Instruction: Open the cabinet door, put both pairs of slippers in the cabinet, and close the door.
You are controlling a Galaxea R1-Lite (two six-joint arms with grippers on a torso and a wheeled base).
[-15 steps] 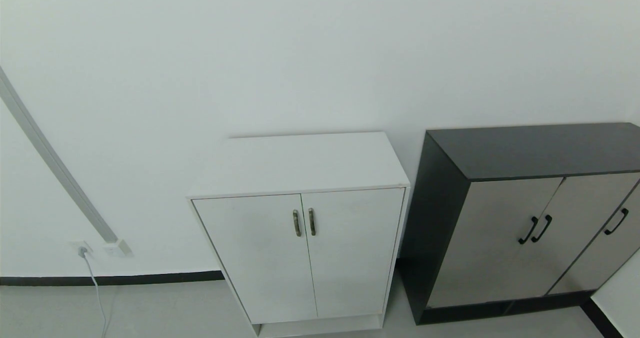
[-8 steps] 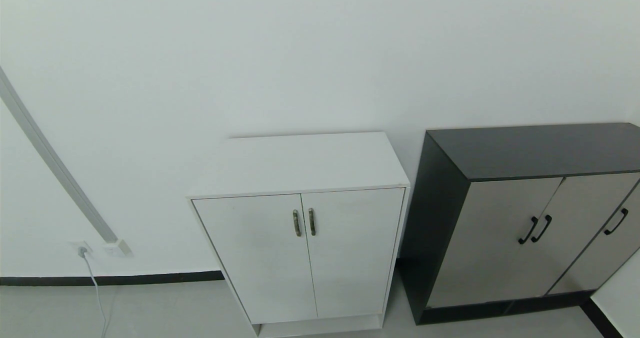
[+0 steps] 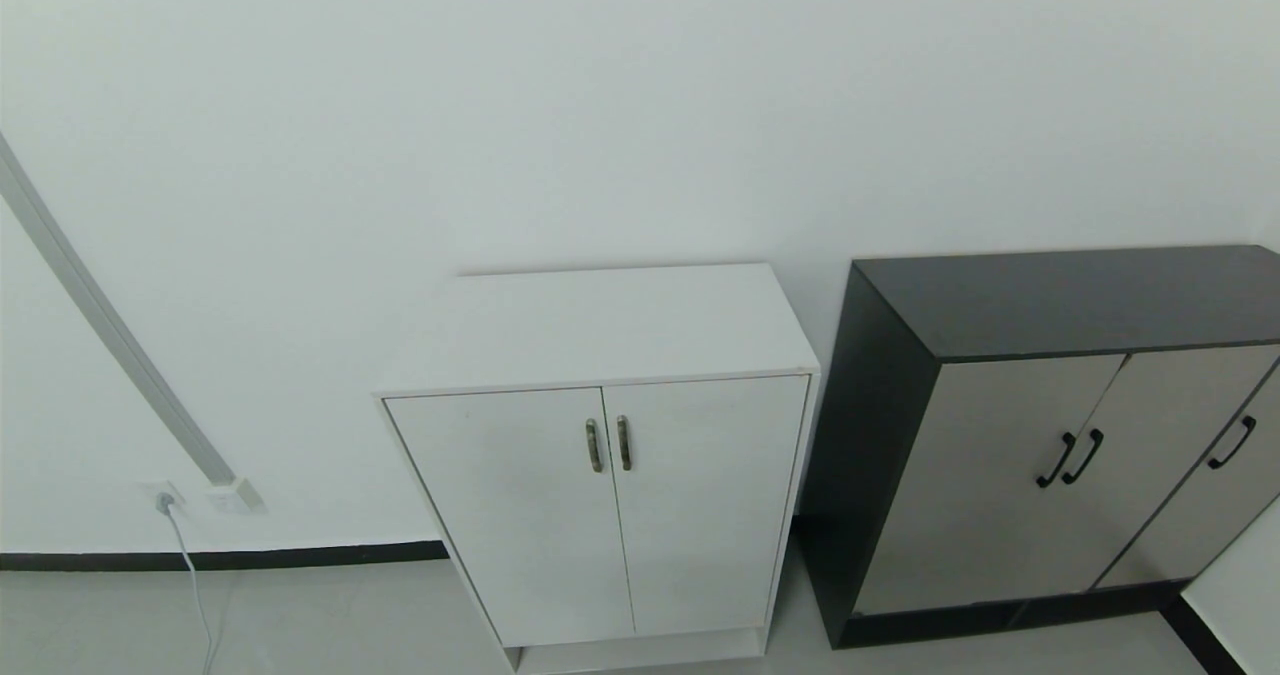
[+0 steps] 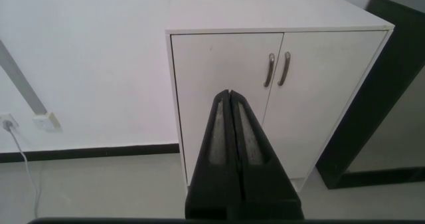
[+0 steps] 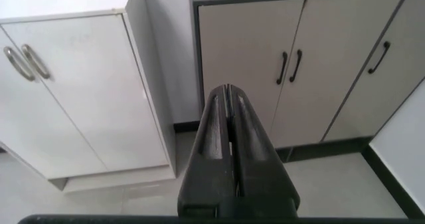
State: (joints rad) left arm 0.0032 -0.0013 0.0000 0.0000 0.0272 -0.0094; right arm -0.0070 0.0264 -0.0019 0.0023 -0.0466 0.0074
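White cabinet (image 3: 600, 475) sits lower centre of the head view against the wall, both doors closed, two metal handles (image 3: 608, 444) side by side at the middle seam. Dark cabinet (image 3: 1050, 425) just beside it at lower right, doors closed too. Wall socket (image 3: 163, 500) with a white cable at lower left. Left pincer (image 4: 229, 94) clenched, fingers pressed together, grasping nothing, facing the white cabinet's front. Right pincer (image 5: 228, 90) clenched too, grasping nothing, facing the dark cabinet's doors
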